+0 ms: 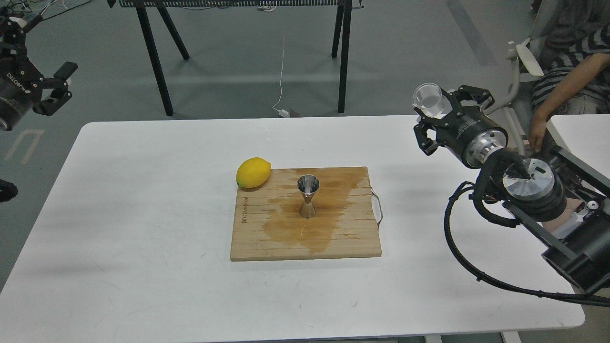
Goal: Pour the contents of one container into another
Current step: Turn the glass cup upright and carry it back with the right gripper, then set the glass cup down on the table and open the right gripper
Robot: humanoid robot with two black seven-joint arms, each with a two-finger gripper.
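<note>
Glass cup (431, 100), light, slick and breakable, sits clenched by its sides in the right claw (436, 112), well right of the jigger (308, 196); left claw (59, 90) hangs released.

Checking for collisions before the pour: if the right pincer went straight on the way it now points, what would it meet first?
The right pincer, shut on the small clear glass cup, points up and left over the white table's far edge. A leg of the black stand shows in that line; it looks to be met first, though depth is unclear.
</note>
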